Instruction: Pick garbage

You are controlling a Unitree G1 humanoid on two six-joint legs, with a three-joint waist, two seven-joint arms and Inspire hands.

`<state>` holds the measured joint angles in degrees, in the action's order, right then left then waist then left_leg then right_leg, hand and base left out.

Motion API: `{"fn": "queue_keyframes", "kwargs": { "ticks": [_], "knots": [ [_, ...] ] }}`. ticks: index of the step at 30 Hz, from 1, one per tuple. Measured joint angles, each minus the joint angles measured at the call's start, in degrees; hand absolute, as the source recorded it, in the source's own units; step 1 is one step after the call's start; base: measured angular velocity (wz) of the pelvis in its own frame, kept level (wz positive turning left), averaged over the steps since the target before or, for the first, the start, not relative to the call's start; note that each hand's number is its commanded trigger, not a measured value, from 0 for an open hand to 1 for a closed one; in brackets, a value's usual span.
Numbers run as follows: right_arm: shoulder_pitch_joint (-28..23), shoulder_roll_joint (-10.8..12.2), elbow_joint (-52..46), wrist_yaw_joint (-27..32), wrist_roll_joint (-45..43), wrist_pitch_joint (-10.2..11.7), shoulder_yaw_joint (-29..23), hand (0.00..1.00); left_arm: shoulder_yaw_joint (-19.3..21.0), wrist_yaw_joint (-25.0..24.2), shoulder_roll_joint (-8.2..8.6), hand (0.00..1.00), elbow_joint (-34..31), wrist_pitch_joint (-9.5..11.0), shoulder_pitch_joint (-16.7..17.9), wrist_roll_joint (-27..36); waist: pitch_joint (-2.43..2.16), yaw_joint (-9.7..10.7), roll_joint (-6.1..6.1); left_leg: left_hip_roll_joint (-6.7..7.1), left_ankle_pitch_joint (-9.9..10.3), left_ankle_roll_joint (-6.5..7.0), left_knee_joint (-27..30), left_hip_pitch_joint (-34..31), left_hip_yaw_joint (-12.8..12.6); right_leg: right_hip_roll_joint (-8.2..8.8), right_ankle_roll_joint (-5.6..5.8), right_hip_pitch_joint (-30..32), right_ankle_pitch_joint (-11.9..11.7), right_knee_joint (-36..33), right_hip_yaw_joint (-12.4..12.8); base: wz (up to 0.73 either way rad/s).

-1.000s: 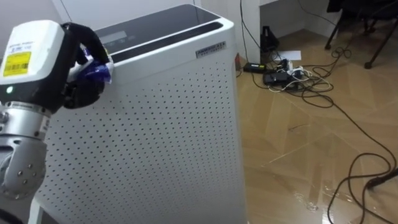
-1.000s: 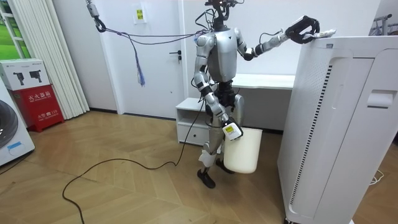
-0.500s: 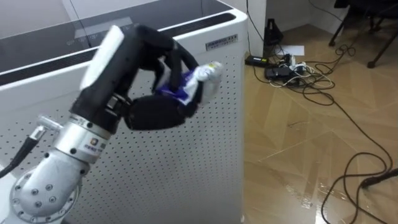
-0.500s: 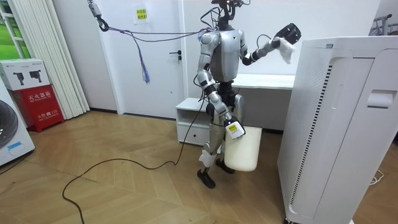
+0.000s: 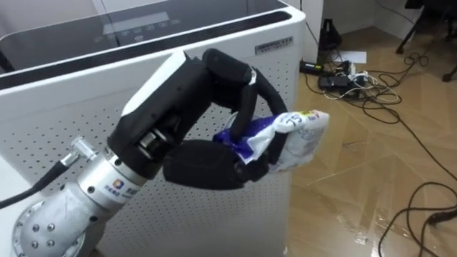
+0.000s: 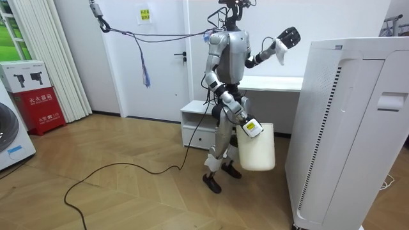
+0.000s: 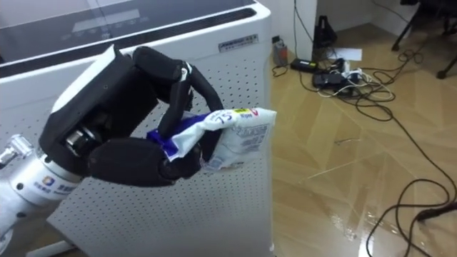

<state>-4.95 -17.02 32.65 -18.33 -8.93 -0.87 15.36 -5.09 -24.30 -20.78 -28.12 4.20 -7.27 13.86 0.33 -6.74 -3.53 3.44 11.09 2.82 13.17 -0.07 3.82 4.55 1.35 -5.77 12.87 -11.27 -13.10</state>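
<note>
My left hand [image 5: 200, 168] is raised in front of the tall white perforated appliance [image 5: 143, 78], its dark fingers curled round a crumpled white and blue wrapper [image 5: 296, 135]. The wrapper [image 7: 235, 132] sticks out to the right of the fist. In the room view the robot stands beside the appliance [image 6: 345, 128] with that hand [image 6: 289, 35] held high, the wrapper [image 6: 279, 48] hanging from it. A white bin [image 6: 257, 150] hangs at hip height by my right hand [image 6: 248, 126].
Black cables and a power strip [image 5: 350, 78] lie on the wooden floor to the right of the appliance. A low white cabinet [image 6: 198, 124] stands behind the robot. A long dark cable [image 6: 115, 172] loops over the floor, and a red box [image 6: 37, 96] stands at the room view's left.
My left hand has drawn back from the appliance's top with the wrapper in it. The white bin has swung up and toward the room view's right.
</note>
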Motion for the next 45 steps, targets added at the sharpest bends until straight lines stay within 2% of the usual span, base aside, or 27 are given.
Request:
{"fn": "queue_keyframes", "kwargs": {
  "ticks": [4, 6, 9, 12, 14, 19, 22, 24, 26, 31, 33, 38, 42, 43, 44, 45],
  "knots": [
    [1.4, -0.1, 0.4, 0.3, 2.0, 0.0, 0.7, 1.0, 0.0, 0.0, -0.15, 1.0, 1.6, 0.2, 2.2, 0.1, 0.27, -1.5, 0.52, -0.02, 0.0, 0.01, 1.6, -2.5, 0.3, 0.07, 0.0, 2.2, 0.0, -1.3, -0.5, 0.09],
    [4.1, 0.1, 2.7, 0.7, 2.4, 0.5, 1.6, 1.0, 0.0, 0.0, -0.09, 1.0, 5.5, 0.4, 2.6, 0.0, 0.5, -1.4, 1.05, 0.15, -0.1, -0.05, 3.1, -5.0, 1.5, 0.1, -0.04, 3.6, 0.0, -1.7, -2.0, 0.26],
    [7.6, 0.5, 8.0, 1.4, 5.0, 0.7, 2.8, 1.0, -0.2, 0.2, -0.06, 1.0, 12.1, 0.8, 3.5, -0.2, 0.77, -1.7, 1.78, 0.18, -0.1, -0.13, 4.5, -7.4, 2.5, 0.09, -0.06, 5.5, 0.0, -2.8, -2.7, 0.17],
    [11.1, 1.7, 12.1, 3.3, 6.8, 0.7, 4.2, 1.0, -0.6, 0.9, 0.0, 1.0, 17.0, 0.8, 3.4, -1.3, 0.84, -1.6, 2.6, 0.27, -0.4, -0.27, 6.0, -10.8, 3.7, 0.0, -0.24, 8.1, -0.1, -3.6, -3.3, 0.2],
    [12.3, 1.7, 13.0, 3.9, 6.9, 0.7, 4.8, 1.0, -1.1, 1.3, 0.18, 1.0, 19.1, 0.8, 3.4, -2.5, 0.86, -1.6, 2.66, 0.34, -0.5, -0.32, 6.9, -12.6, 4.3, 0.0, -0.35, 9.4, -0.2, -3.9, -4.2, 0.16],
    [15.5, 2.6, 16.5, 5.3, 7.8, 0.9, 6.1, 1.0, -4.4, 1.8, 0.38, 1.0, 24.7, 1.2, 3.4, -3.5, 1.04, -1.7, 2.92, 0.37, -0.6, -0.41, 8.3, -15.8, 4.7, 0.06, -0.44, 12.5, -0.2, -5.6, -4.4, 0.06],
    [17.1, 3.2, 16.5, 6.6, 8.9, 1.0, 6.0, 1.0, -5.0, 2.1, 1.3, 1.0, 29.1, 1.2, 3.3, -6.1, 1.48, -1.5, 3.61, 0.44, -1.3, -0.51, 8.2, -18.2, 4.6, 0.28, -0.61, 15.3, -0.2, -6.6, -4.5, 0.0],
    [18.3, 3.9, 16.5, 7.5, 9.5, 1.0, 5.9, 1.0, -5.0, 3.0, 2.72, 1.0, 32.5, 1.2, 3.3, -8.0, 1.8, -1.3, 4.18, 0.44, -1.8, -0.62, 8.3, -19.6, 4.8, 0.29, -0.93, 16.6, -0.3, -6.7, -5.3, 0.06],
    [19.0, 3.8, 16.5, 7.9, 10.7, 1.0, 5.9, 1.0, -5.3, 3.2, 3.61, 1.0, 34.2, 1.2, 3.3, -8.2, 1.81, -1.2, 4.2, 0.5, -1.8, -0.68, 8.7, -20.7, 5.3, 0.28, -1.13, 17.1, -0.5, -6.4, -6.1, 0.15],
    [21.6, 4.0, 16.6, 7.7, 11.6, 1.3, 6.0, 1.0, -8.2, 4.0, 4.49, 1.0, 38.0, 1.3, 2.5, -7.8, 1.86, -1.4, 4.23, 0.51, -2.1, -0.81, 8.8, -21.6, 5.8, 0.37, -1.22, 17.9, -0.5, -6.6, -6.0, 0.03],
    [22.4, 4.4, 17.7, 7.8, 11.6, 2.4, 6.0, 1.0, -10.1, 3.9, 5.12, 1.0, 41.7, 1.3, 1.7, -7.8, 1.86, -1.0, 4.22, 0.55, -2.2, -0.89, 8.5, -21.6, 5.9, 0.27, -1.22, 17.9, -0.5, -6.5, -6.1, 0.03],
    [22.5, 4.6, 18.7, 7.7, 11.6, 2.6, 5.8, 1.0, -10.9, 2.6, 7.12, 1.0, 45.6, 1.1, 1.7, -7.9, 1.91, 0.0, 4.25, 0.54, -2.2, -0.91, 8.4, -22.5, 5.9, 0.3, -1.22, 18.6, -0.5, -6.5, -6.8, 0.03],
    [22.7, 4.6, 18.9, 7.7, 11.7, 2.5, 5.9, 1.0, -11.8, 2.2, 7.4, 1.0, 47.9, 1.1, 1.0, -7.9, 1.95, 0.1, 4.27, 0.49, -2.2, -0.92, 8.3, -22.8, 5.7, 0.36, -1.22, 19.0, -0.5, -6.5, -6.9, 0.02],
    [22.7, 4.6, 18.9, 7.7, 11.7, 2.5, 5.9, 1.0, -12.0, 2.1, 7.4, 0.7, 48.1, 1.1, 0.8, -7.9, 1.95, 0.1, 4.28, 0.47, -2.2, -0.92, 8.2, -22.8, 5.7, 0.36, -1.22, 19.0, -0.5, -6.5, -6.9, 0.05],
    [22.7, 4.7, 18.9, 7.7, 11.7, 2.5, 5.9, 1.0, -12.1, 1.9, 7.53, 0.55, 48.4, 1.1, 0.6, -7.9, 1.95, 0.1, 4.28, 0.46, -2.2, -0.92, 8.2, -22.9, 5.7, 0.36, -1.22, 19.0, -0.5, -6.5, -7.0, 0.05],
    [22.7, 4.7, 18.9, 7.7, 11.7, 2.5, 5.9, 1.0, -12.1, 1.5, 7.57, 0.22, 48.5, 1.1, 0.5, -7.9, 1.95, 0.1, 4.28, 0.45, -2.2, -0.92, 8.1, -22.9, 5.7, 0.37, -1.22, 19.0, -0.5, -6.4, -7.1, 0.04]
  ]
}}
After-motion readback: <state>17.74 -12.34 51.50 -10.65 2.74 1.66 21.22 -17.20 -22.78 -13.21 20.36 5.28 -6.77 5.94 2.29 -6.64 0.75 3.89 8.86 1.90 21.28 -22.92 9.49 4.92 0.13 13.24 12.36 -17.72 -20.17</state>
